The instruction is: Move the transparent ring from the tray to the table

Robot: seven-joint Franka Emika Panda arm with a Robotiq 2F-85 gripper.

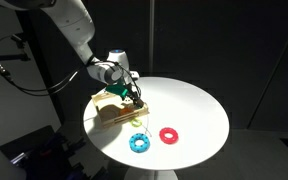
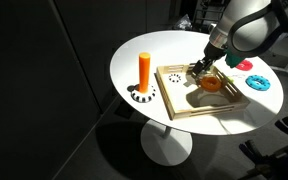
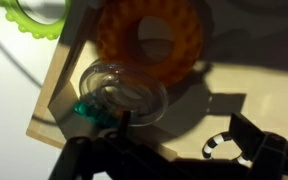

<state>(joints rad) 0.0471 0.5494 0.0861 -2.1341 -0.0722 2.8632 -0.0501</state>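
tan tray (image 3: 66,80) holds the faint transparent ring (image 3: 109,85)

Item count: 1 desk (image 2: 134,52); 1 tray (image 2: 165,90); several rings, among them 1 transparent ring (image 3: 124,95), 1 orange ring (image 2: 212,85), 1 blue toothed ring (image 1: 139,143), 1 red ring (image 1: 169,135); 1 orange peg (image 2: 144,68).

The transparent ring (image 3: 100,86) looks like glossy clear plastic, the tray (image 2: 184,101) smooth pale wood, the table (image 2: 134,50) matt white.
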